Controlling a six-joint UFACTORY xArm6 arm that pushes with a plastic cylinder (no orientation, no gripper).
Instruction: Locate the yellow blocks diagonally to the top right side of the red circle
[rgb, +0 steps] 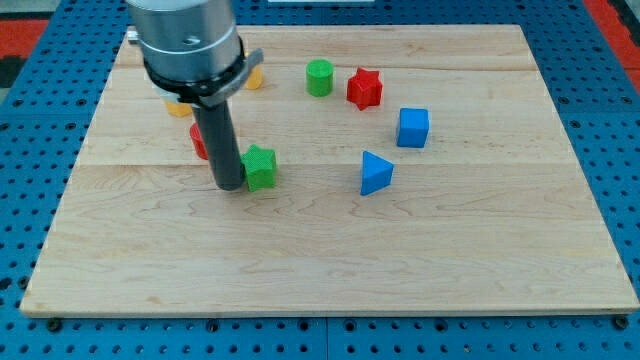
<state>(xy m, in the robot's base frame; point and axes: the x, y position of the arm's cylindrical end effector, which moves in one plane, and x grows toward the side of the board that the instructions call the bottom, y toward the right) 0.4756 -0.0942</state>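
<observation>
My tip (228, 186) rests on the board just left of a green star-shaped block (260, 166), touching or nearly touching it. The red circle (199, 142) is mostly hidden behind the rod; only its left edge shows. Two yellow blocks are partly hidden by the arm: one (178, 108) at the view's left of the rod, above the red circle, and one (254, 78) at the rod's right, near the view's top. Their shapes cannot be made out.
A green cylinder (319, 77) and a red star (365, 88) sit near the view's top centre. A blue cube (413, 127) and a blue triangular block (375, 172) lie right of centre. The wooden board (330, 260) lies on a blue perforated base.
</observation>
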